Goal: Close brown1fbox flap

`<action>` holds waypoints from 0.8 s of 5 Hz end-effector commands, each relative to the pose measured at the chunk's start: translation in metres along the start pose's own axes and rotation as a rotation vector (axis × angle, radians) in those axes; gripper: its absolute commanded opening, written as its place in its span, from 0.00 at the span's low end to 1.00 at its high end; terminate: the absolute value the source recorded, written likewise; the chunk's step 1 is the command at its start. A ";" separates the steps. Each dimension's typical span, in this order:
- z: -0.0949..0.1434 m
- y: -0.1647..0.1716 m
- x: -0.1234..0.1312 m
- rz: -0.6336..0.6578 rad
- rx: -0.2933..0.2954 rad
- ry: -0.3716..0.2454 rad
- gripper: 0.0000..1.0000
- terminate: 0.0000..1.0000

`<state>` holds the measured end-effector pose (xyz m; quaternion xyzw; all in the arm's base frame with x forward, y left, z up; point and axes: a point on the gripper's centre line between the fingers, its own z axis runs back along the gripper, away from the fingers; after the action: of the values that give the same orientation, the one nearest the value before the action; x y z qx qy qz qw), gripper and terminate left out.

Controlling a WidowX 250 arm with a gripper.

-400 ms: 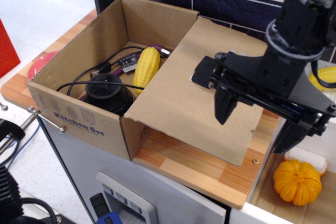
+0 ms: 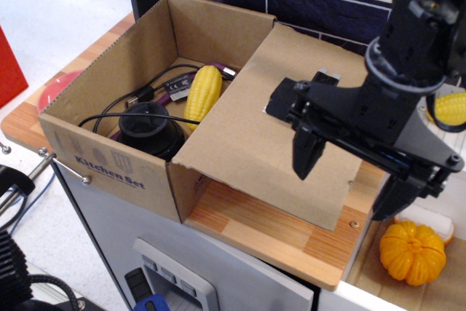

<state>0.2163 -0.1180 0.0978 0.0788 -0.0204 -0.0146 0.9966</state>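
Observation:
The brown1fbox [image 2: 109,158] stands open on the wooden counter, with "Kitchen Set" printed on its front side. Inside lie a yellow corn cob [image 2: 204,91], a black round object [image 2: 149,130] and black cables. Its flap [image 2: 273,132] hangs open to the right, sloping down over the counter, with a black tape patch [image 2: 285,101] on its upper face. My black gripper [image 2: 348,180] hovers over the flap's right end, open and empty. One fingertip [image 2: 304,159] is over the flap, the other [image 2: 391,200] is past its right edge.
The wooden counter [image 2: 284,234] ends near the front and right. An orange toy pumpkin [image 2: 411,253] lies in a recess at the right. Another corn piece [image 2: 451,107] sits behind my arm. A red object [image 2: 58,85] lies left of the box. Dark tiled wall behind.
My gripper has shifted slightly left and down toward the flap's right end. The box and flap have not moved.

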 end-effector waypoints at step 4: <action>-0.020 -0.007 0.004 -0.052 0.224 -0.066 1.00 0.00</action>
<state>0.2149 -0.1180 0.0673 0.2128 -0.0366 -0.0479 0.9752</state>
